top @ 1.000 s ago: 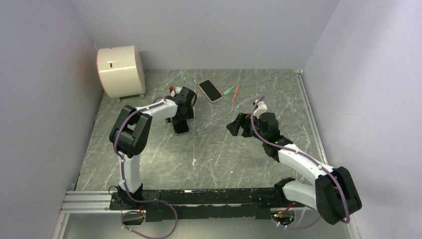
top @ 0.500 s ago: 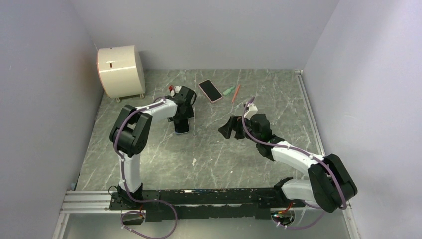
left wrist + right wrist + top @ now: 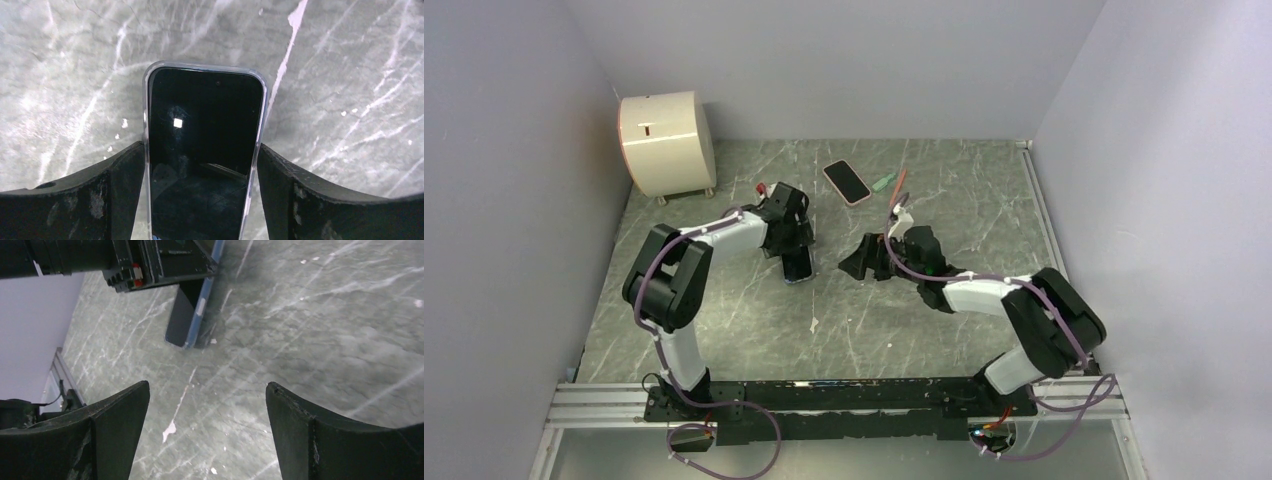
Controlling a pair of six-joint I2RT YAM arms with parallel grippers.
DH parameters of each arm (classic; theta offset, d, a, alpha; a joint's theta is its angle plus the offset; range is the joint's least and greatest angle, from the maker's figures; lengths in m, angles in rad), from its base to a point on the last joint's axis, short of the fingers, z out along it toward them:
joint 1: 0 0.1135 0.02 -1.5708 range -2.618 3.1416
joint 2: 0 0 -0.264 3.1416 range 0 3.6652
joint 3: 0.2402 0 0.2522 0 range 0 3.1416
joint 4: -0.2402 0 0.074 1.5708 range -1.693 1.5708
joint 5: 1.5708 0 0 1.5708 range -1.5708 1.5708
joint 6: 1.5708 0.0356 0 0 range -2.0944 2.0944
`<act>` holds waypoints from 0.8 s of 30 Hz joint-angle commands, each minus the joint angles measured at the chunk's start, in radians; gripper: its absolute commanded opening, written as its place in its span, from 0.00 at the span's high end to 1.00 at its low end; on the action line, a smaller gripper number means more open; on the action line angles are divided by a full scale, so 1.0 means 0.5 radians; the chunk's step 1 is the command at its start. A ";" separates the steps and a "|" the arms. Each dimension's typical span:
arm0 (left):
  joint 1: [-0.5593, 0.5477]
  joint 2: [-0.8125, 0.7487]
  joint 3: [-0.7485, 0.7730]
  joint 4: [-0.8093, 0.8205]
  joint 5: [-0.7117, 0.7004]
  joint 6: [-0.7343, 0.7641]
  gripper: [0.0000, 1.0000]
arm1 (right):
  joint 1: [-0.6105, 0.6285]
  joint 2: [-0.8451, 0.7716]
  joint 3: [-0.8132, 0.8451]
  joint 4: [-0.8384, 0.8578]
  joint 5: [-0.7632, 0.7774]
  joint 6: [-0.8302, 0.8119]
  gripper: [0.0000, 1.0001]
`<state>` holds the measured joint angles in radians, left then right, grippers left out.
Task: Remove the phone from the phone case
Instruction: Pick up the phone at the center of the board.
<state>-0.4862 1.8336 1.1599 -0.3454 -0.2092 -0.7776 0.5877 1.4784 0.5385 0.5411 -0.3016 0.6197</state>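
Snugly, left fingers [image 3: 100, 200] pinch the clear, round-cornered case [image 3: 205, 65] around the glossy phone [image 3: 205, 145]; right fingers [image 3: 100, 440] gape wide

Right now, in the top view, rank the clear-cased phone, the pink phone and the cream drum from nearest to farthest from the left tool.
1. Clear-cased phone, between fingers of the left tool.
2. Pink phone, far side, rightward.
3. Cream drum, far left corner.

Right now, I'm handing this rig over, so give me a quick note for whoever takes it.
Left gripper: closed on the long sides of the cased phone, centre-left of the table.
Right gripper: open, empty, hovering just right of the phone and facing it.
Done: phone gripped.
Left: separate the phone from its clear case; nothing is out yet.
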 commanded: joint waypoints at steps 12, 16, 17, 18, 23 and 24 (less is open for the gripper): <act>-0.005 -0.357 -0.224 0.315 0.390 -0.253 0.56 | 0.085 0.562 0.346 0.468 -0.191 0.203 0.32; -0.004 -0.380 -0.259 0.370 0.412 -0.290 0.57 | 0.133 0.666 0.411 0.457 -0.186 0.193 0.33; -0.006 -0.386 -0.263 0.377 0.433 -0.298 0.57 | 0.139 0.691 0.418 0.468 -0.189 0.198 0.34; -0.005 -0.392 -0.271 0.382 0.444 -0.307 0.57 | 0.141 0.718 0.422 0.486 -0.205 0.208 0.34; -0.006 -0.437 -0.318 0.438 0.494 -0.342 0.58 | 0.144 0.796 0.443 0.565 -0.277 0.238 0.44; -0.004 -0.446 -0.324 0.443 0.504 -0.348 0.58 | 0.144 0.798 0.445 0.574 -0.290 0.236 0.48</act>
<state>-0.4862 1.6772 1.0008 -0.2024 -0.0051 -0.9134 0.6590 1.8668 0.7250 0.7437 -0.4057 0.7269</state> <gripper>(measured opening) 0.785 0.579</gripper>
